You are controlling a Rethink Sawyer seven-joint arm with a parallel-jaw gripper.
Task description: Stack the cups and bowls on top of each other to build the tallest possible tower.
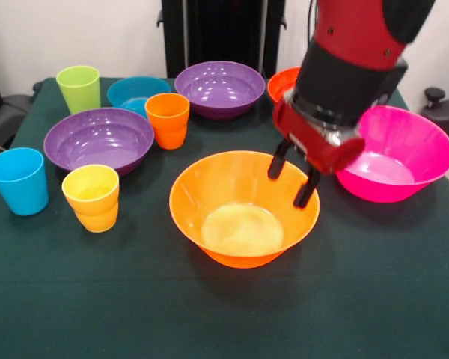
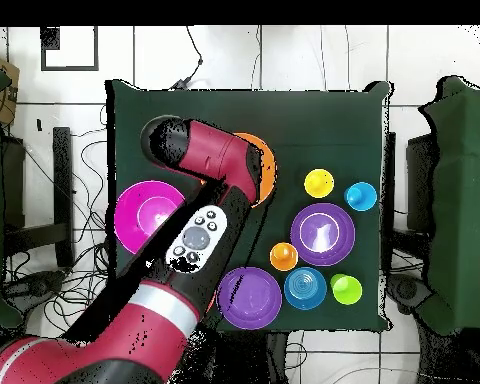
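Note:
The wide orange bowl [image 1: 243, 209] stands upright and empty in the middle of the table; the overhead view shows only its rim [image 2: 264, 165] beside my arm. My gripper [image 1: 289, 188] hangs open and empty over its right rim, both fingers over the bowl's inside. The orange cup [image 1: 168, 120] stands apart between the two purple bowls [image 1: 99, 139] [image 1: 220, 88]. Nothing is stacked. The yellow cup [image 1: 92, 197] and blue cup [image 1: 19, 181] stand at the left. The lime green cup [image 1: 78, 88] and small blue bowl [image 1: 135, 93] are at the back left.
The wide pink bowl [image 1: 400, 153] sits close to the right of my gripper. The red-orange bowl [image 1: 283, 84] is behind my arm, mostly hidden. In the overhead view my arm [image 2: 199, 235] covers the table's middle, with the pink bowl [image 2: 139, 215] to its left.

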